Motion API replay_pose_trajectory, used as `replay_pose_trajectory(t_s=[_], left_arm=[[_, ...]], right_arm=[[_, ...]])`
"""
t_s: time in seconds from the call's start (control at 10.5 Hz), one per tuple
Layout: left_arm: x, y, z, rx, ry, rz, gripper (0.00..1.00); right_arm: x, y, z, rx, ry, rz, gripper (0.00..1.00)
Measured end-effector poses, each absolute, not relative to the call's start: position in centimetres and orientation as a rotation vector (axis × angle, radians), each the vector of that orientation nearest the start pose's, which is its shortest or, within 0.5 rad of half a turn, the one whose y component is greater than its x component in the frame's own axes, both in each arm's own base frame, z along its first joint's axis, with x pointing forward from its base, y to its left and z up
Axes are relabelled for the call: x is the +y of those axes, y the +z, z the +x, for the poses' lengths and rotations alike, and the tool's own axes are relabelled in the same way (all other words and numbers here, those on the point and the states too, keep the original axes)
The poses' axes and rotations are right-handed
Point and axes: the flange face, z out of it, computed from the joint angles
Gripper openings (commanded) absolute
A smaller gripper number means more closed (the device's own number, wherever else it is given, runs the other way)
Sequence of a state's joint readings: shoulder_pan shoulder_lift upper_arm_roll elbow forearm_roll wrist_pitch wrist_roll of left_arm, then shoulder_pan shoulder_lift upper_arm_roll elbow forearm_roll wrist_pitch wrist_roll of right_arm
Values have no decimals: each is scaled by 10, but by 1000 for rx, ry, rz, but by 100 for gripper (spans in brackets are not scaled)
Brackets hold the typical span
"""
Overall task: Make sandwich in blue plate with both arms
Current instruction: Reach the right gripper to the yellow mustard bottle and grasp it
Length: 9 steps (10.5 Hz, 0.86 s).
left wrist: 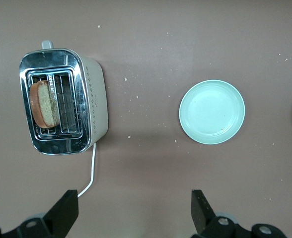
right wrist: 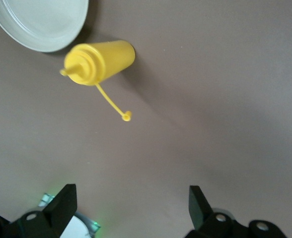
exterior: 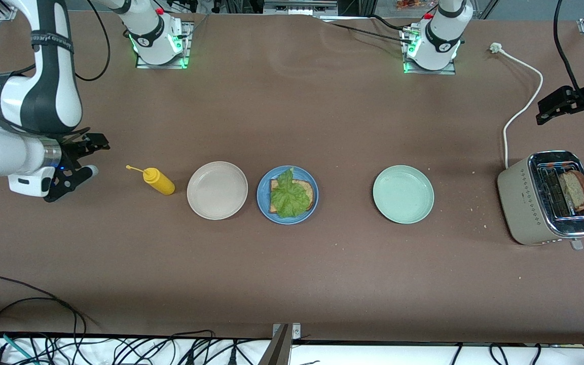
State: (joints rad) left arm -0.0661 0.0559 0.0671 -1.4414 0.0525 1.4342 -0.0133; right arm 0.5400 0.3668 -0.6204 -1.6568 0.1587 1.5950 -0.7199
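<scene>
The blue plate [exterior: 262,196] lies mid-table and carries one brown bread slice [exterior: 308,190] with a ruffled lettuce leaf [exterior: 289,195] on top. A second bread slice [exterior: 576,188] [left wrist: 41,104] stands in a slot of the toaster [exterior: 522,203] [left wrist: 95,106]. My left gripper [exterior: 545,109] [left wrist: 134,198] hangs open and empty over bare table by the toaster's cord. At the right arm's end of the table, my right gripper [exterior: 97,156] [right wrist: 132,193] is open and empty over bare table beside the mustard bottle.
A yellow mustard bottle [exterior: 159,181] [right wrist: 99,62] lies beside the beige plate [exterior: 217,190] [right wrist: 41,20]. A pale green plate [exterior: 403,194] [left wrist: 212,111] sits between the blue plate and the toaster. The white cord [exterior: 522,96] [left wrist: 91,173] runs from the toaster toward the left arm's base.
</scene>
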Motion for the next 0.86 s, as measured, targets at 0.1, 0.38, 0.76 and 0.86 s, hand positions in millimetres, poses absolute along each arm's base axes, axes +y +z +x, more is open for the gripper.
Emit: replay_pose_trajectory(t_s=[0.1, 0.38, 0.76, 0.86], left_arm=[[6, 642, 558, -30, 97, -3084, 100], [6, 642, 558, -31, 97, -3084, 100], [6, 642, 558, -31, 98, -3083, 100], [6, 642, 559, -31, 98, -3083, 100]], right_arm=[[-13, 392, 603, -956, 502, -2839, 100], [-74, 336, 592, -1175, 286, -2610, 100], [-132, 254, 589, -1367, -91, -2274, 100], [-138, 228, 589, -1397, -166, -2213, 100]])
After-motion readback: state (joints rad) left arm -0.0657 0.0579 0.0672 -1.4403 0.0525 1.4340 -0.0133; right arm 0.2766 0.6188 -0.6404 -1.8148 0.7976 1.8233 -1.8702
